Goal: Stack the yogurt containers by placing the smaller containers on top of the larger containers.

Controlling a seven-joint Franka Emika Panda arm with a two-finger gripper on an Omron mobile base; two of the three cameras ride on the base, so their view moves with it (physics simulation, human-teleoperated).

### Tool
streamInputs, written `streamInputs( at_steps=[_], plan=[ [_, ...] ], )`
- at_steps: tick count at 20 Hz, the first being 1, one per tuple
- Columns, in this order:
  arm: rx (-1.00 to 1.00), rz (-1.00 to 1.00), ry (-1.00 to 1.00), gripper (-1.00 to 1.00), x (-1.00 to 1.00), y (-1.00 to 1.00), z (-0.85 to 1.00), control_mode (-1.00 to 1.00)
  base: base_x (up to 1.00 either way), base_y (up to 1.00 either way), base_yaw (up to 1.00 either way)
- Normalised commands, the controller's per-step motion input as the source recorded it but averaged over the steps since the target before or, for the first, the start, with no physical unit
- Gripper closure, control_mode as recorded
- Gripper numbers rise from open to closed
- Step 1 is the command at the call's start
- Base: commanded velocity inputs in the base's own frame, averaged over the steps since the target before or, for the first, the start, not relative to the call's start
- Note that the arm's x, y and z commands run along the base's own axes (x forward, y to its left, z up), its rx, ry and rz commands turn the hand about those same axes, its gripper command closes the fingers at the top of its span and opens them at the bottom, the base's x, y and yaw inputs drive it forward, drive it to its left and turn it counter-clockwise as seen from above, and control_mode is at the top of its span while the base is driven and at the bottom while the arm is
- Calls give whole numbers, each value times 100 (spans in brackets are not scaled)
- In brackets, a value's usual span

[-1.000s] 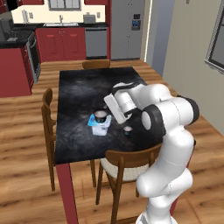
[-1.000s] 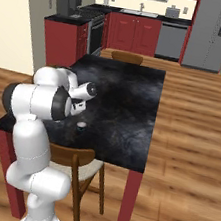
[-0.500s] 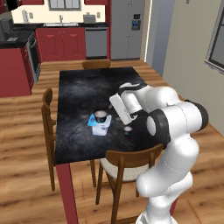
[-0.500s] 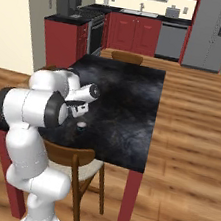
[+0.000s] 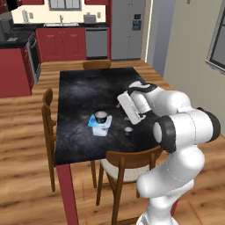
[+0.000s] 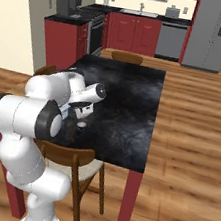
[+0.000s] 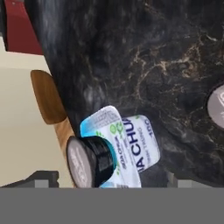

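The larger container (image 5: 100, 126) — a squarish white tub with a light blue foil top — sits on the dark marbled surface (image 5: 88, 92), near the edge lined by a wooden chair (image 5: 48, 132). One smaller container (image 5: 101, 116), a dark round cup with a pale lid, rests on top of the tub; in the hand view this cup (image 7: 87, 161) sits on the printed foil of the tub (image 7: 131, 151), with the chair's brown back (image 7: 48, 98) beyond it. The second smaller container (image 5: 128, 130) stands on its own on the bare surface, just beside the tub on the robot's side and apart from it; from the right base view it (image 6: 81, 125) shows below the wrist, and its pale lid (image 7: 216, 107) peeks in at the right edge of the hand view.

The hand (image 5: 119, 103) hangs above the surface behind the lone cup, jaws spread wide and grasping nothing — clear of both cups and the tub. A second chair (image 5: 127, 165) stands at the near edge of the surface.
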Motion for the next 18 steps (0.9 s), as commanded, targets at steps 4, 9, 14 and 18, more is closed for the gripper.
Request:
streamInputs(
  at_steps=[4, 9, 14, 18],
  plan=[
    [0, 0, 11, -100, -31, -34, 28, -100, 0, 0, 0],
    [0, 0, 8, -100, -33, -29, 14, -100, 0, 0, 0],
    [-1, 0, 4, -100, -27, -24, 0, -100, 0, 0, 0],
    [-5, 0, 1, -100, -5, -1, 0, -100, 0, 0, 0]
  ],
)
